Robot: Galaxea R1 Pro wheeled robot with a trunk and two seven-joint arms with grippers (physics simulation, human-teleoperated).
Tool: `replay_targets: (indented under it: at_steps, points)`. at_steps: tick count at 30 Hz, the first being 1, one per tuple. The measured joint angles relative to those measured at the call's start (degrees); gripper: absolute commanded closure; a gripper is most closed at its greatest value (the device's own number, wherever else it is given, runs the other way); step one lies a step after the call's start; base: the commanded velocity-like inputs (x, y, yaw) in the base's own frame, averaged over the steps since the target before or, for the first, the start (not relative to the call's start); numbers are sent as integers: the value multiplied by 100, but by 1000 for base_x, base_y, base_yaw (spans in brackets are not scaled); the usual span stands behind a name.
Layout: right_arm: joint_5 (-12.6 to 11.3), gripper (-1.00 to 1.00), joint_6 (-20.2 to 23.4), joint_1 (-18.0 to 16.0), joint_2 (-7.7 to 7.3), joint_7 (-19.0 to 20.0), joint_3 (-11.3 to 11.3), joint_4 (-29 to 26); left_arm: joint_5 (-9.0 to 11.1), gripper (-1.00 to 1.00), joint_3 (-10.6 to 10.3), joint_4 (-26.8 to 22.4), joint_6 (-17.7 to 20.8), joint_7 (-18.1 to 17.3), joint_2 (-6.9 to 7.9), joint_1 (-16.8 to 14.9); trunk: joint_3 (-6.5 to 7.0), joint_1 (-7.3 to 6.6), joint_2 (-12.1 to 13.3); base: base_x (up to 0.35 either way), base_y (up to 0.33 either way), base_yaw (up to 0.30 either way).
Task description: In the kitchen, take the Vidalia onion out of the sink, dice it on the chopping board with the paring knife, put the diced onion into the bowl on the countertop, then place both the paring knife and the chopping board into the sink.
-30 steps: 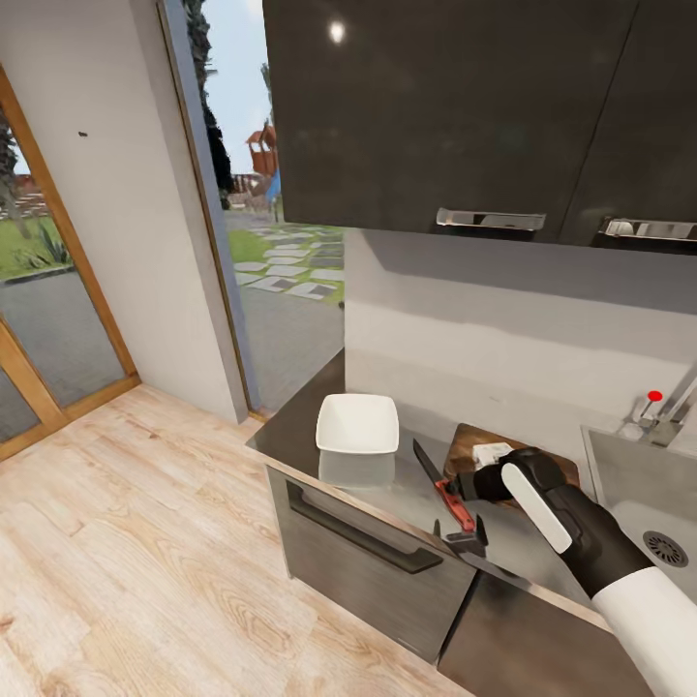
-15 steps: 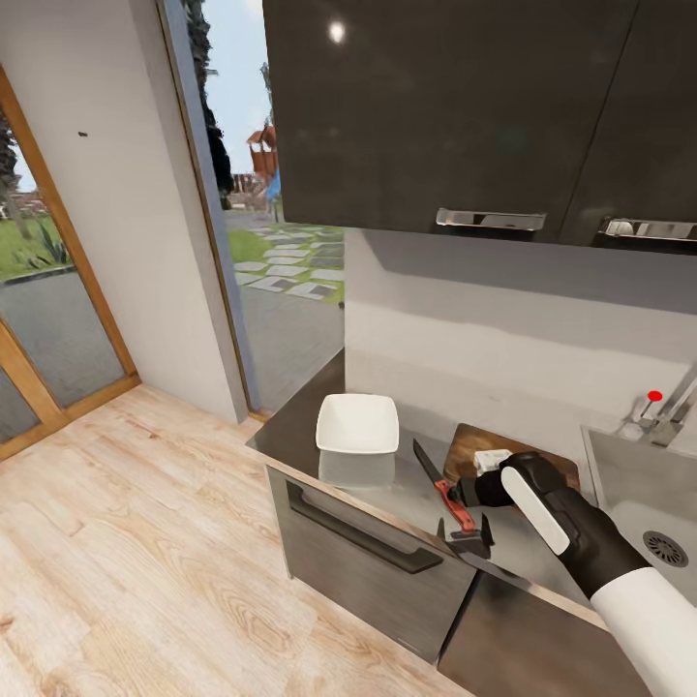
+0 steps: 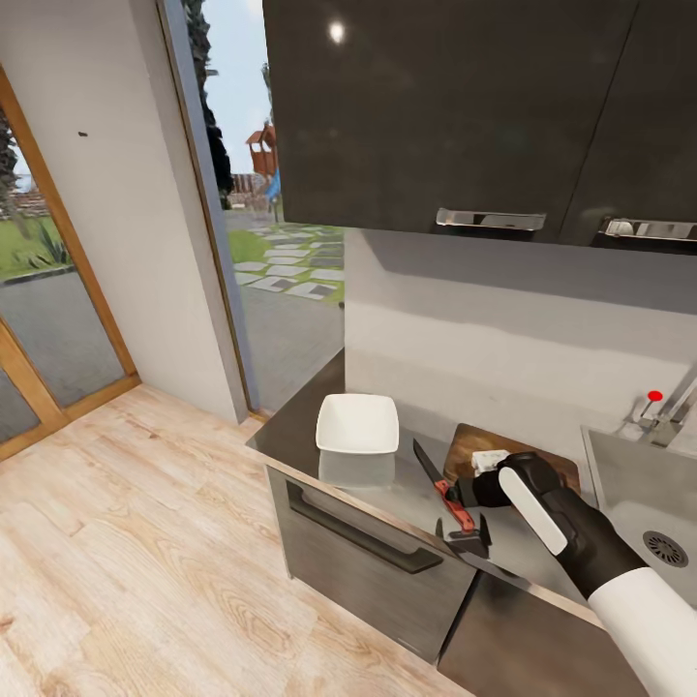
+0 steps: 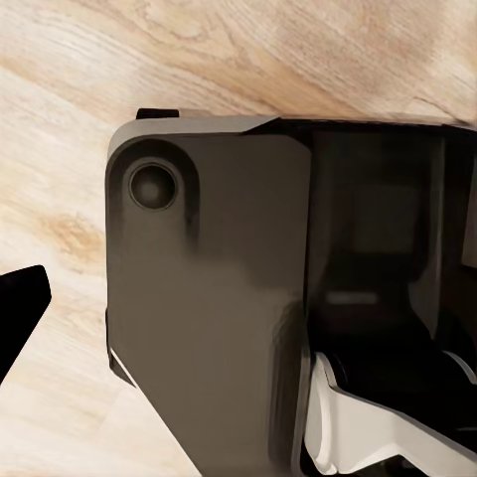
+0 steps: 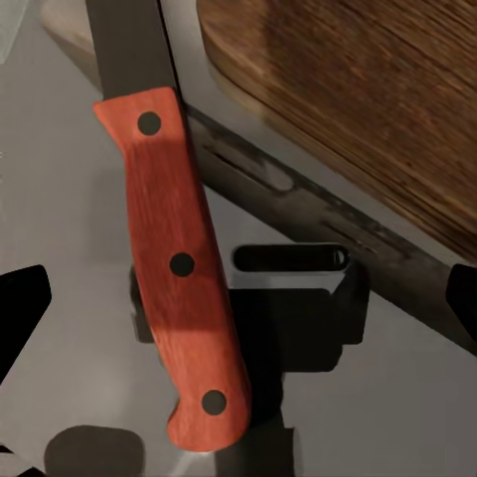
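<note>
1. At the left of the bench point(image 3: 290, 431) stands the white bowl point(image 3: 357, 423), empty as far as I can see and near the front edge. If the knife is pushed sideways, it can slide toward the bowl on this smooth surface.

2. The paring knife point(image 3: 440, 481) lies flat on the bench between the bowl and the chopping board point(image 3: 469, 443), with the blade pointing to the wall and the red handle point(image 5: 179, 263) toward the front edge.

3. The right tool point(image 3: 462, 534) hovers over the middle of the handle. Its fingers are spread wide and hold nothing. The handle does not sit centred between them, but I judge a closing now may take it about its middle, though the knife may twist or fall off the edge to the floor.

4. The board edge lies just beside the handle; one finger could catch on it.

5. Pale onion pieces point(image 3: 491, 455) rest on the board, partly hidden by the arm.

6. The sink point(image 3: 620, 484) is at the far right.

7. The left tool point(image 4: 20, 308) I cannot judge.
</note>
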Motion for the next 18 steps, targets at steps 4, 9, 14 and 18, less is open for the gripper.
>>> replay_targets:
  at_steps: [4, 9, 14, 18]
  points:
    - [-3, -100, 0, -1, 5, 0, 14, 0, 0, -100, 0, 2, 0, 0, 0, 0, 0, 0, 0, 0, 0, 0]
    - [-9, -100, 0, -1, 22, 0, 26, 0, 0, -100, 0, 0, 0, 0, 0, 0, 0, 0, 0, 0, 0, 0]
    - [-18, -100, -1, -1, 67, 0, 106, 0, 0, -100, 0, 0, 0, 0, 0, 0, 0, 0, 0, 0, 0, 0]
    - [-13, -100, 0, -1, 79, 0, 185, 0, 0, -100, 0, 4, 0, 0, 0, 0, -11, 0, 0, 0, 0, 0]
